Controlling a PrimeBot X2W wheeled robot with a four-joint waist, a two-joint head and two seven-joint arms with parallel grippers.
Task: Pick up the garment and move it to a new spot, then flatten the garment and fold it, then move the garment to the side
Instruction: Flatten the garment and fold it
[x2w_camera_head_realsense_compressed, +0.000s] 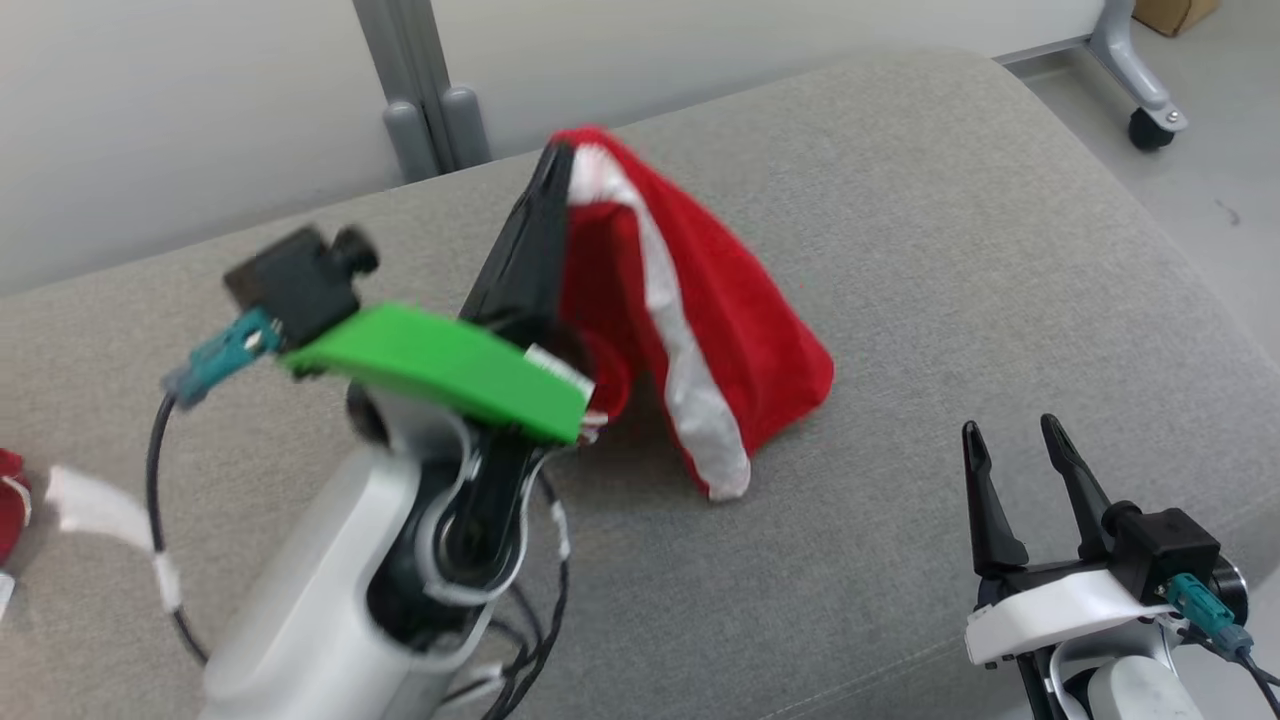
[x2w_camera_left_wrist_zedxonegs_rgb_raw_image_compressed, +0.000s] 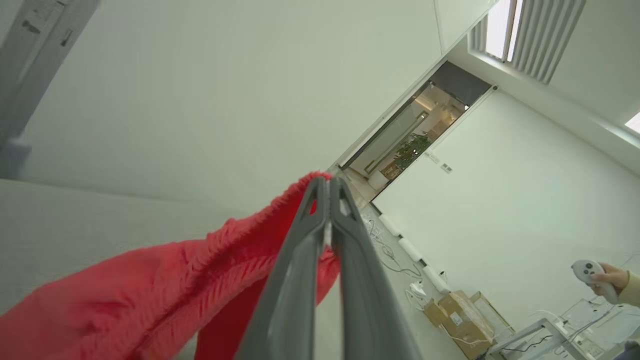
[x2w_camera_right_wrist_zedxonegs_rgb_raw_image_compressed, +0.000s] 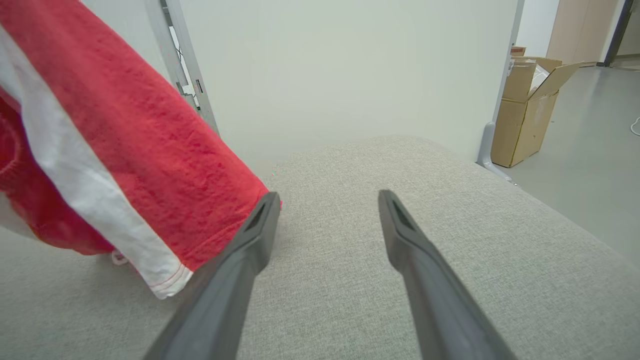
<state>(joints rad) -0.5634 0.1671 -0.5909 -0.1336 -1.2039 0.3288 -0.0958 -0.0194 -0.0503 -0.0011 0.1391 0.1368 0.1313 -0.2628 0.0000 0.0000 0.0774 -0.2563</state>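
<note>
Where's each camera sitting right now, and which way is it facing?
Head view: high on the head, looking down at the grey cushion; both arms show, left pincer holding up the red garment.
Left wrist view: on the left wrist, tilted up at wall and ceiling along its shut pincer.
Right wrist view: low over the cushion, facing a pale partition; open right pincer shows.
All three share the garment.

One red garment (x2w_camera_head_realsense_compressed: 700, 300) with white stripes. Two grippers: one left gripper (x2w_camera_left_wrist_zedxonegs_rgb_raw_image_compressed: 327, 181), one right gripper (x2w_camera_head_realsense_compressed: 1010, 425). One grey cushion (x2w_camera_head_realsense_compressed: 950, 250). One sliver of a second red cloth (x2w_camera_head_realsense_compressed: 8, 500) at the cushion's left edge. Open boxes on the floor. One caster wheel (x2w_camera_head_realsense_compressed: 1150, 128). One person's hand (x2w_camera_left_wrist_zedxonegs_rgb_raw_image_compressed: 612, 277), one controller (x2w_camera_left_wrist_zedxonegs_rgb_raw_image_compressed: 586, 270).
</note>
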